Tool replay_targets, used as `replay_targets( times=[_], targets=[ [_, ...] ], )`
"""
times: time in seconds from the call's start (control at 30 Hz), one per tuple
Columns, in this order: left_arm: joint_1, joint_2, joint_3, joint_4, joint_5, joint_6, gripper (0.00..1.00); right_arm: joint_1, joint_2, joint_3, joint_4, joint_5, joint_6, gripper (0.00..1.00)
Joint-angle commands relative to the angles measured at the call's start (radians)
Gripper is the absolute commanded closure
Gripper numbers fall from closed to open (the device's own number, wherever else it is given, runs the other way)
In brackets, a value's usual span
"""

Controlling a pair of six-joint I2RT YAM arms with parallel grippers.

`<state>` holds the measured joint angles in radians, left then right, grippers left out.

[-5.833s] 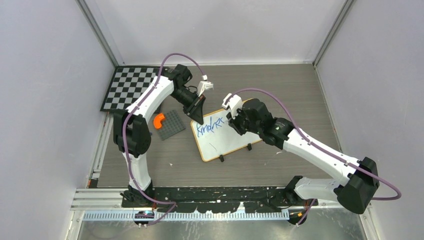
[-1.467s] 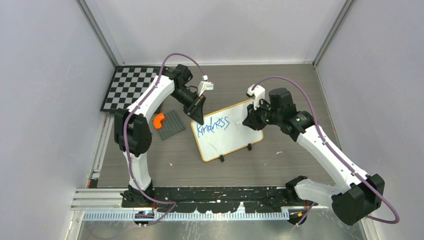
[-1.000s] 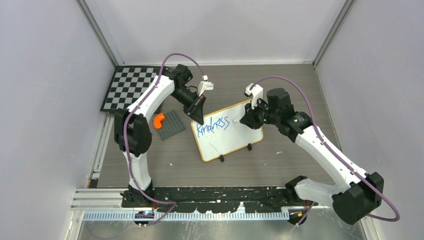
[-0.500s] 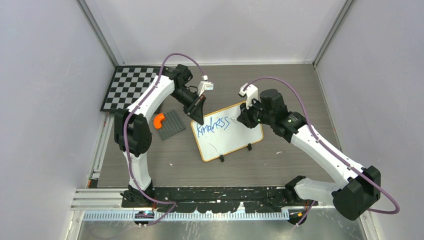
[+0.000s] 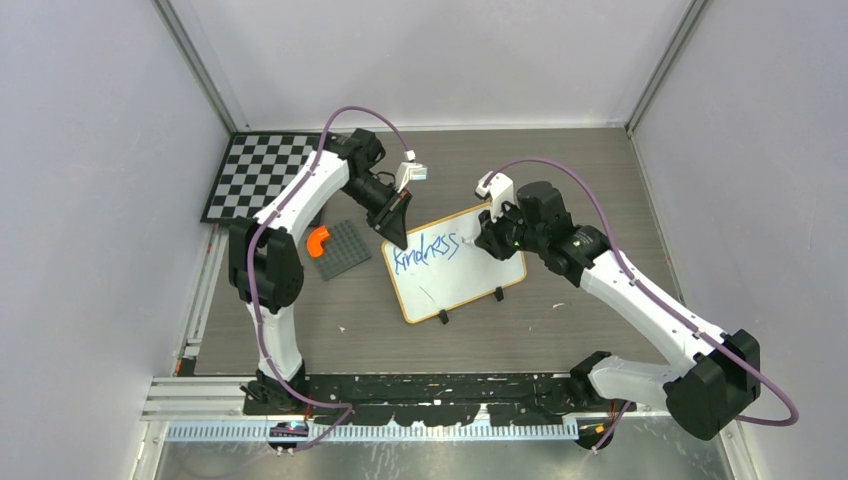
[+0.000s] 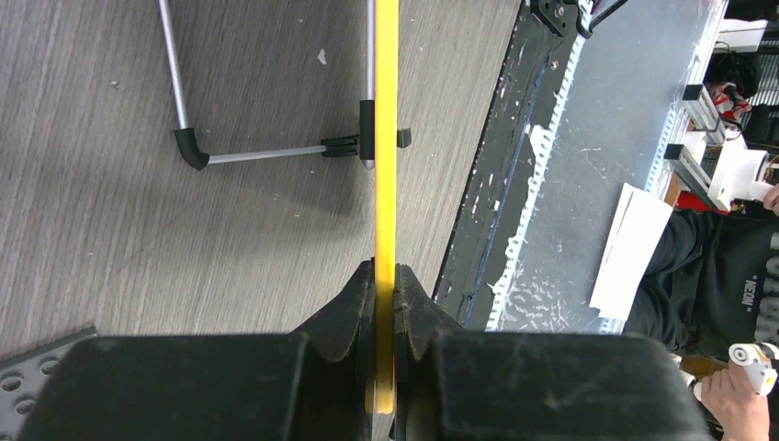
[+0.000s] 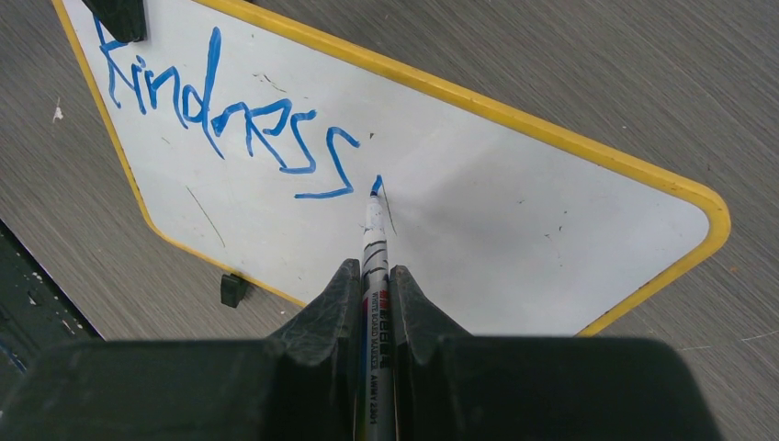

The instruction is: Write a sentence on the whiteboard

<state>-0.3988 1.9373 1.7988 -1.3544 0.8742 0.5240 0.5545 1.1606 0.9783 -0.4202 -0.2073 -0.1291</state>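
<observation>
- Now the right gripper (image 7: 368, 276) is clamped on a marker (image 7: 375, 241). Its fingers press the barrel from both sides, and the tip points away from the wrist, down at the board (image 7: 514, 216).
- The board stands tilted on the table (image 5: 560, 170) between the two arms, propped on small black feet (image 5: 442, 317). Its long axis runs from the left arm's side toward the far right.
- The left gripper (image 6: 385, 280) is closed on the board's yellow frame at the upper left corner, pinching the edge between both fingers. I judge that it steadies the board.
- The sentence (image 7: 225, 124) is one blue word as it stands, "kindness", running along that long axis across the upper left of the board.
- The marker tip sits just right of the last "s", at the white surface with a small blue fleck beside it. I cannot tell whether it touches.
- The next stroke likely turns on this: blank white lies right of the tip along the writing line, and a wider bare band lies below the word.
- The right arm is nearer the blank half, and the left is busy holding.
- The frame's top edge runs close above the tip and its right corner closes the line, so room there is limited.
- A studded plate (image 5: 343, 250) lies left of the board, apart from it.
</observation>
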Motion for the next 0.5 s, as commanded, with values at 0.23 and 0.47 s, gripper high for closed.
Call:
replay_targets(
  times=[0.23,0.47],
  targets=[
    [-0.018,0.007,0.025,0.001,0.025,-0.002,1.00,0.002,-0.010,0.037,0.054,0.046,0.005,1.00],
    [-0.018,0.006,0.025,0.000,0.024,0.001,1.00,0.002,-0.012,0.033,0.082,0.069,0.009,1.00]
  ],
)
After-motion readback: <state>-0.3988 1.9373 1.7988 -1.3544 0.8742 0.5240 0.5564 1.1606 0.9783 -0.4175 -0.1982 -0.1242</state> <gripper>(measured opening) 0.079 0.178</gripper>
